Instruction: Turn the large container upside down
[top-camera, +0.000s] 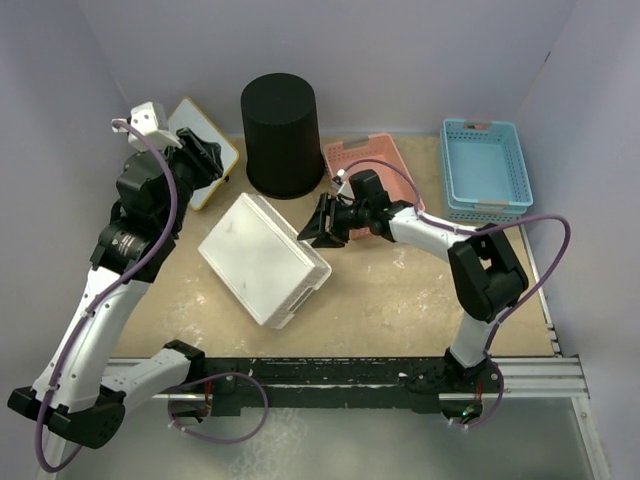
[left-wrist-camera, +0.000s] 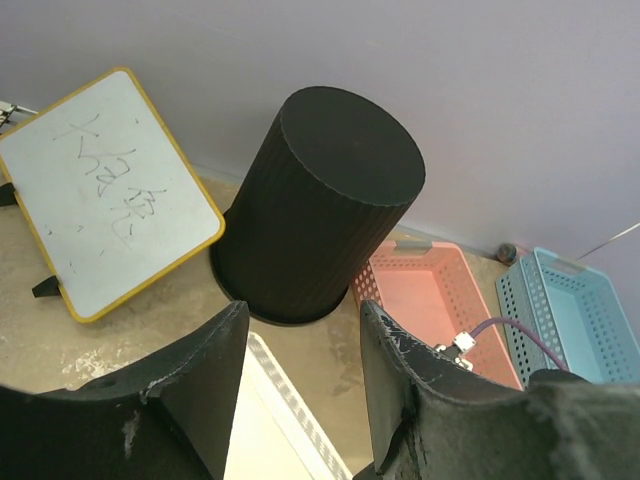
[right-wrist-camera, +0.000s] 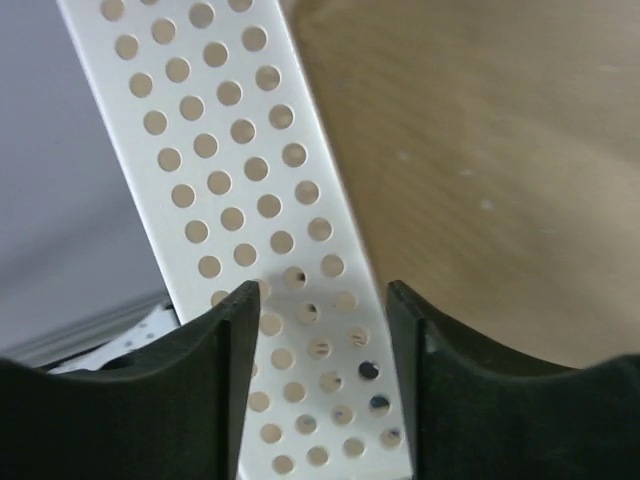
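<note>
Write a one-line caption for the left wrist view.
Open fingers face an upside-down black bin between whiteboard and pink basket.

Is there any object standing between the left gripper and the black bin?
Nothing visible does. The left gripper is open and the black bin shows straight between its fingers; the whiteboard stands off to one side.

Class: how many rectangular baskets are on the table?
3: a white basket upturned mid-table, a pink basket right of the black bin, a light-blue basket far right, possibly stacked.
</note>
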